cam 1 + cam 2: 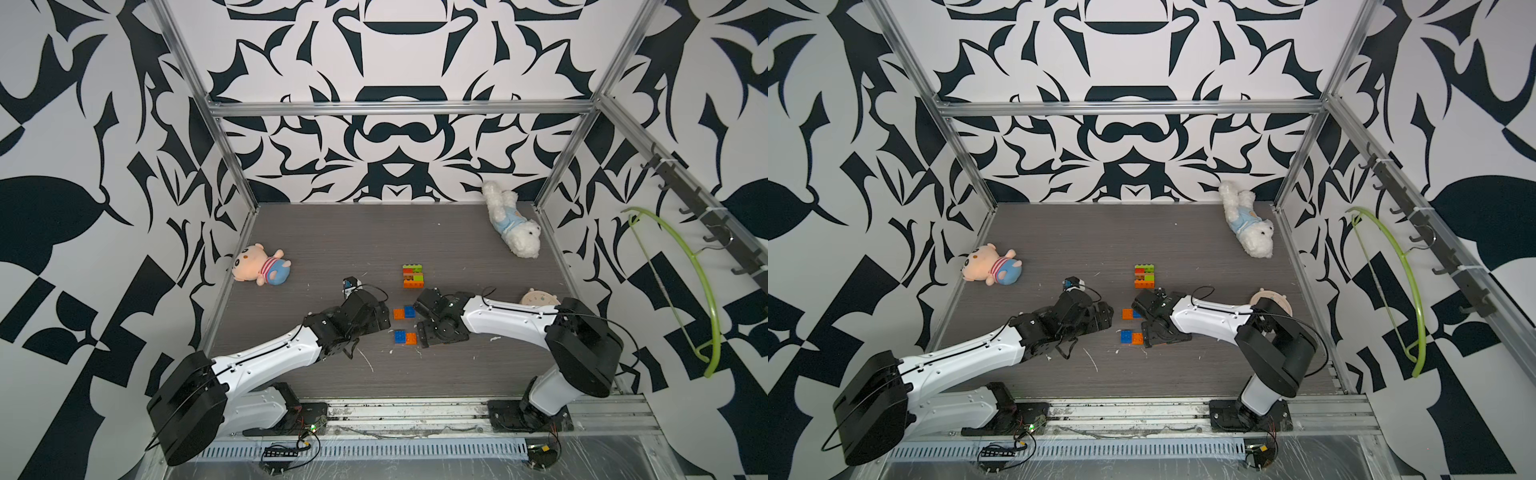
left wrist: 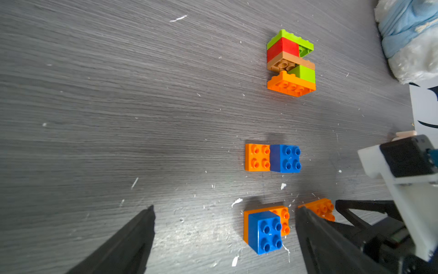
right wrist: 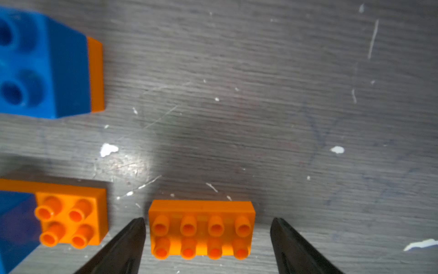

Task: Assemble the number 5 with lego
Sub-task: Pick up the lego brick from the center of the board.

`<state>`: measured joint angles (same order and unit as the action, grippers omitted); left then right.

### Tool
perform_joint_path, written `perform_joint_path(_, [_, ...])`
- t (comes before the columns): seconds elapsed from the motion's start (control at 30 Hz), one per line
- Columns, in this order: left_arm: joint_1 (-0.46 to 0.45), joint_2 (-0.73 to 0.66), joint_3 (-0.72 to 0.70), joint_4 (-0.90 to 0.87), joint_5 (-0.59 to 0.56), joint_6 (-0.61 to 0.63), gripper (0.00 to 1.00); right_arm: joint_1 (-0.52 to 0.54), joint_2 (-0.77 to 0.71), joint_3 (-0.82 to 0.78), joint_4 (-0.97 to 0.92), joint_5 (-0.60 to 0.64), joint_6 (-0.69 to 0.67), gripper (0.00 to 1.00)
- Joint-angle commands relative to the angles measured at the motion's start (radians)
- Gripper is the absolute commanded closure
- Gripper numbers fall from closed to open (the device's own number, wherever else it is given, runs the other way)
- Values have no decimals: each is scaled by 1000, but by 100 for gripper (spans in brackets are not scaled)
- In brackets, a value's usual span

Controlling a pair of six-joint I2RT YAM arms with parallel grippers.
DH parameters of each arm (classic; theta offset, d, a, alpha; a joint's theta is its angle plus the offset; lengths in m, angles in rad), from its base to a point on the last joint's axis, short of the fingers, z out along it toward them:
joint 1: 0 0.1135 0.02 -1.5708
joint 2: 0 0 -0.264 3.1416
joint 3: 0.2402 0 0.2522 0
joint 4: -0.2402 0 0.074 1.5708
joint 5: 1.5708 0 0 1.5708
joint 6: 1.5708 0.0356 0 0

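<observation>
In both top views the lego lies mid-table. A stack of green, red, tan and orange bricks (image 1: 413,276) (image 2: 291,62) lies farthest back. Nearer is an orange and blue pair (image 1: 404,312) (image 2: 272,157), then a blue brick on an orange one (image 1: 405,337) (image 2: 264,231). My left gripper (image 2: 225,213) is open, and its empty fingers are above the table, to the left of that blue brick. My right gripper (image 3: 208,224) is open around an orange oblong brick (image 3: 201,229), with a gap on each side. This brick is hidden under the right wrist in the top views.
A plush pig (image 1: 259,270) lies at the left edge and a white plush dog (image 1: 513,226) at the back right. A round wooden disc (image 1: 538,298) sits behind the right arm. A green hanger (image 1: 681,286) hangs on the right wall.
</observation>
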<state>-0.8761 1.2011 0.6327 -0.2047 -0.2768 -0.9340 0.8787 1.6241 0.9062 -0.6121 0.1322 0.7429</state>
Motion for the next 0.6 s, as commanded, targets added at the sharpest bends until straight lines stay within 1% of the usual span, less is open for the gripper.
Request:
perform_joint_path(0.0, [4, 21, 39, -31, 24, 16, 1, 4, 2, 31, -15, 21, 36, 15])
perform_joint_path(0.17, [4, 32, 54, -51, 13, 24, 1, 4, 6, 24, -15, 16, 61, 18])
perform_joint_path(0.47, [4, 41, 60, -56, 10, 29, 1, 4, 7, 8, -11, 7, 96, 20])
perform_joint_path(0.57, [3, 48, 60, -55, 12, 26, 1, 4, -3, 0, -1, 9, 108, 23])
